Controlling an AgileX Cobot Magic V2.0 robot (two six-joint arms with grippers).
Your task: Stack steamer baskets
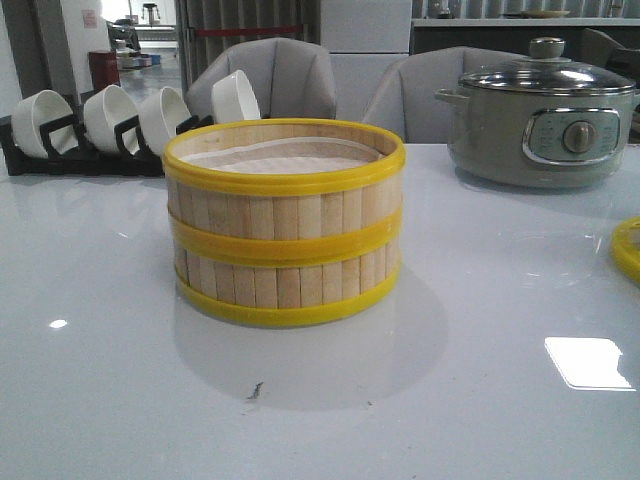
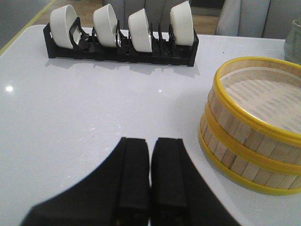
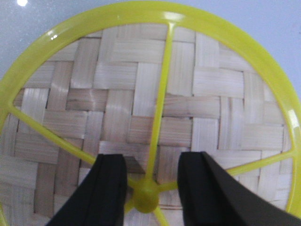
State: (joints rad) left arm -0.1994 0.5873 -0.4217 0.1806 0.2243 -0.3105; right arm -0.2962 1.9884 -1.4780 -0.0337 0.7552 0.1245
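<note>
White glossy table (image 1: 120, 330), 2 steamer baskets (image 1: 284, 222) stacked, chairs (image 1: 275, 75) behind.

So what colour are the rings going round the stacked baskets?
Bright yellow, on the steamer baskets, with pale bamboo slats between them. The front view shows it best.

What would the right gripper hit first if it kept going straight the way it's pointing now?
Most likely the yellow knob at the hub of the woven lid. The right gripper points at the lid with its fingers open on either side of the knob. How much gap remains is hard to judge.
</note>
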